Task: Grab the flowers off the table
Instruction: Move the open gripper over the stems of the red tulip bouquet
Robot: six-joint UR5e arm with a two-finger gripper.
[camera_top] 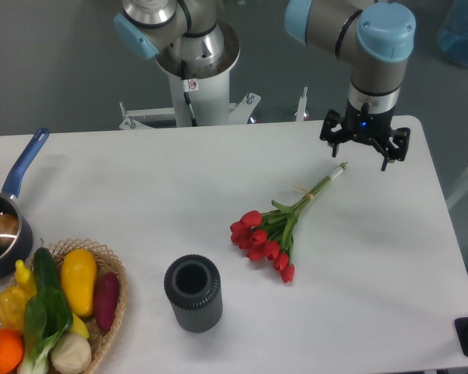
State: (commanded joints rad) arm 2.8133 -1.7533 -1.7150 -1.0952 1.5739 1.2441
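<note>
- Approach is the step in hand, by my reading: the gripper [364, 149] is hanging over the far right part of the table [179, 195], just beyond the cut ends of the flowers [281, 227], and nothing is being held.
- Fingers [335, 147] are standing spread apart, dark prongs pointing down, with empty space between them; they are well above the table top, not touching it.
- Flowers are lying flat on the white table, right of centre, aslant: red heads pointing toward the near left, thin stems running up toward the far right and ending close beneath the gripper.
- Doing it well probably means coming down over the stems near the pale tie, where the bunch is narrowest and bound, with the fingers turned across the stems rather than along them.
- Gripping the loose tip alone looks risky to me, since single stems could slip out or the heads could droop and swing on lifting.
- Closing should be gentle, I judge, because the stems look thin and easily crushed.
- Bunch looks small: a cluster of closed red tulip heads, a few green leaves folding around them, and long green stems gathered by a light band.
- Vase [193, 293], a dark ribbed cylinder with an open mouth, is standing nearer the camera, well apart from the heads, so the lift should be clearing it.
</note>
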